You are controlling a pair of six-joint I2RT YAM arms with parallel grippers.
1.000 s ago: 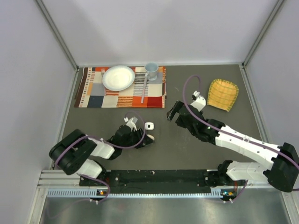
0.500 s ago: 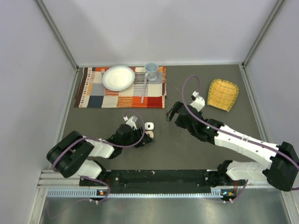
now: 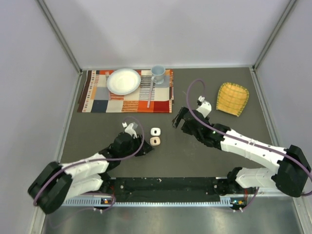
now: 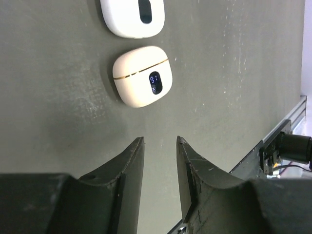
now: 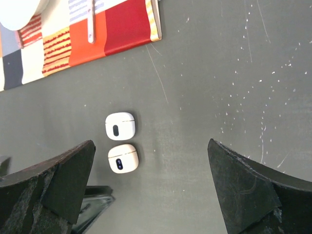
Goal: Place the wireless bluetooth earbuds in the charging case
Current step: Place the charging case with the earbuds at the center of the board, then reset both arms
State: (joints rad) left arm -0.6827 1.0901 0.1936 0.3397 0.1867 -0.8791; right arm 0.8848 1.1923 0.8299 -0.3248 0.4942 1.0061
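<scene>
Two small rounded-square charging cases lie shut, side by side, on the dark table. The white case [image 3: 156, 131] [image 4: 132, 17] [image 5: 120, 126] is the farther one. The cream case [image 3: 155, 141] [image 4: 143, 75] [image 5: 123, 158], with a gold seam and a small lit display, is the nearer one. No earbuds show in any view. My left gripper [image 3: 143, 146] [image 4: 160, 142] is low, just left of the cream case, with its jaws a narrow gap apart and empty. My right gripper [image 3: 178, 120] [image 5: 151, 142] hovers to the right of the cases, wide open and empty.
A striped placemat [image 3: 97, 100] at the back left carries a white plate [image 3: 123, 80], a mug [image 3: 157, 73] and a spoon [image 3: 150, 92]. A yellow cloth lies at the back right. The black rail [image 3: 161, 185] runs along the near edge.
My left gripper has drawn back left from the cream case, which now lies free beside the white case. My right gripper has shifted slightly left.
</scene>
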